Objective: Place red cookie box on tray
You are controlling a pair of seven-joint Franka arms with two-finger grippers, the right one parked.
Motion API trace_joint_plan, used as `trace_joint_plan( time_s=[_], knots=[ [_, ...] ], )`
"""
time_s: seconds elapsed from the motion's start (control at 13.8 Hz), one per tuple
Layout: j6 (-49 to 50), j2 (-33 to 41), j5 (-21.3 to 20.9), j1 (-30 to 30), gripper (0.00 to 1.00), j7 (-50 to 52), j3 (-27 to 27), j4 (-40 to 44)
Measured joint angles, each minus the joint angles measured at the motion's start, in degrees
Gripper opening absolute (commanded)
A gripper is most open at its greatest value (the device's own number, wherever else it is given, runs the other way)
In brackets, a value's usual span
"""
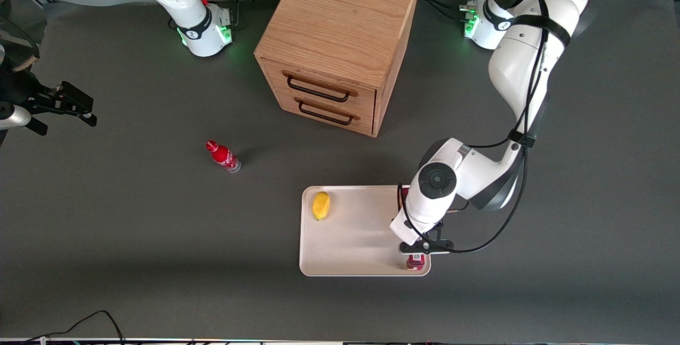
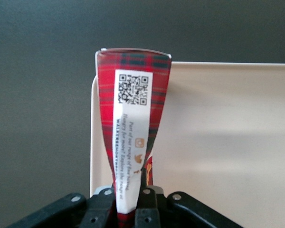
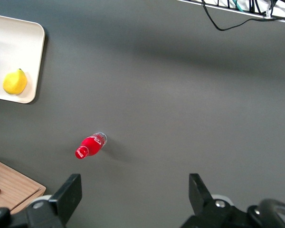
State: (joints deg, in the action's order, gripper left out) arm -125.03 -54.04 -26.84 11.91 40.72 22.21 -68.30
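My left gripper (image 1: 419,252) hangs over the end of the cream-white tray (image 1: 350,249) that lies toward the working arm's end of the table. It is shut on the red cookie box (image 1: 415,263). Only the box's two ends show from under the wrist in the front view. In the left wrist view the box (image 2: 133,123) is dark-red tartan with a white QR label. It runs away from the fingers (image 2: 102,205) along the edge of the tray (image 2: 228,142). I cannot tell whether the box rests on the tray or hangs just above it.
A yellow lemon (image 1: 321,205) lies on the tray toward the parked arm's end. A small red bottle (image 1: 223,156) lies on the dark table toward the parked arm's end. A wooden drawer cabinet (image 1: 337,42) stands farther from the front camera than the tray.
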Motion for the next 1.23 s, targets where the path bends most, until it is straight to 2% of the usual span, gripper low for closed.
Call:
trace_joint_plan(
  time_s=[0.07,0.14,0.22,0.65,0.8,1.01,1.23],
  knots=[
    [0.0,-0.15,-0.09,0.03,0.15,0.0,0.0,0.06],
    [0.0,-0.15,-0.11,0.06,0.32,0.0,0.01,0.1],
    [0.0,-0.16,-0.14,0.07,0.99,0.0,0.01,0.11],
    [0.41,0.11,-0.49,-0.2,1.0,0.07,-0.03,1.73],
    [4.54,2.04,-0.04,-0.98,1.0,0.08,0.05,3.14],
    [15.29,9.26,3.07,-4.29,1.0,-1.27,1.56,3.91],
    [24.7,16.76,9.69,-10.72,1.0,-13.53,3.99,3.59]
  ],
)
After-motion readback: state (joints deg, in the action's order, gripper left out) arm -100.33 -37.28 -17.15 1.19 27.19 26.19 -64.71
